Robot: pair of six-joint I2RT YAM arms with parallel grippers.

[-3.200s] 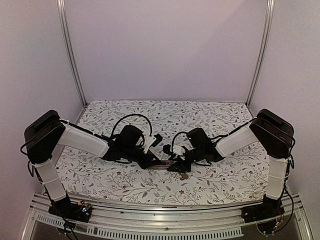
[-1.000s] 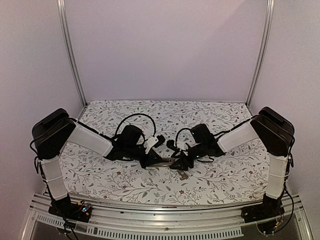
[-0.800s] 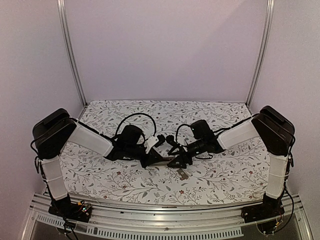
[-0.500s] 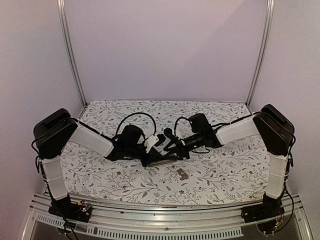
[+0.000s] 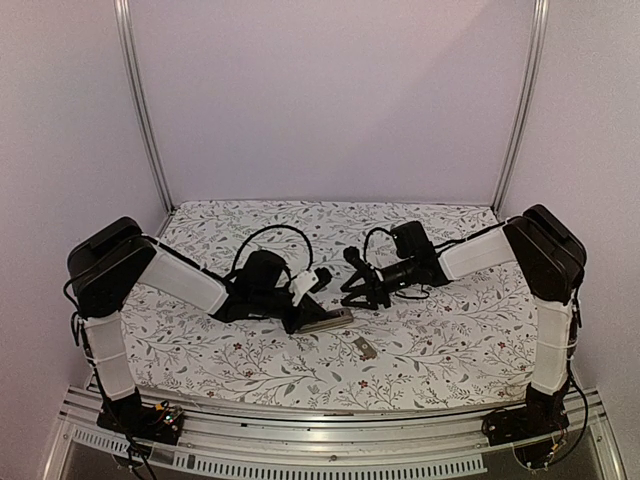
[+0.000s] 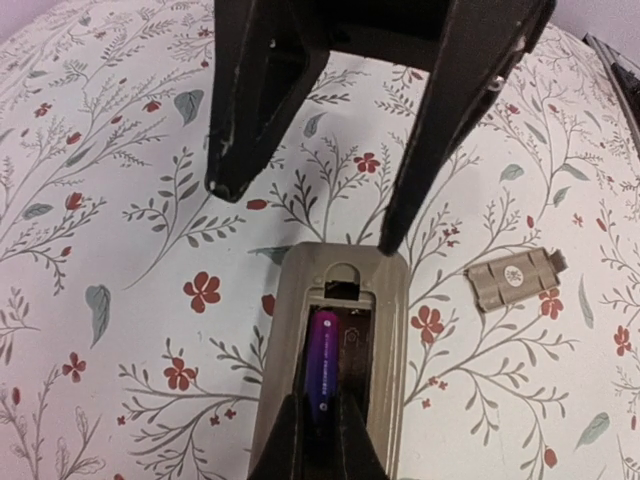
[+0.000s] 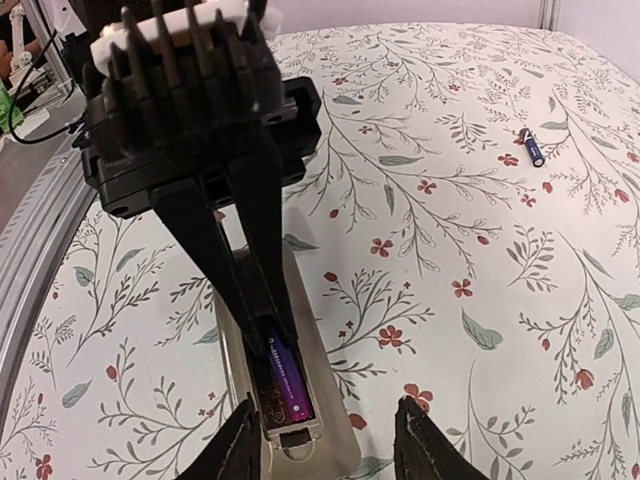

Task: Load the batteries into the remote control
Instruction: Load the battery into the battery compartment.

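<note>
The remote control (image 6: 390, 330) lies back up on the floral cloth, its dark battery recess open. One purple battery (image 6: 322, 365) lies in the left slot of the recess. My left gripper (image 6: 318, 445) is shut on the near end of that battery, its fingers down in the recess. The right wrist view shows the same battery (image 7: 287, 381) and the left gripper (image 7: 262, 300) over the remote (image 7: 335, 440). My right gripper (image 7: 325, 445) is open and empty, held just above and behind the remote's end (image 5: 335, 320). A second battery (image 7: 533, 147) lies loose on the cloth.
The small tan-grey cover piece (image 6: 513, 278) lies on the cloth beside the remote, and shows in the top view (image 5: 365, 348) in front of it. Metal frame posts and pale walls bound the table at the back and sides.
My right gripper has lifted off the remote and drawn back toward the far side, still part open. The left gripper has stayed at the remote's recess.
</note>
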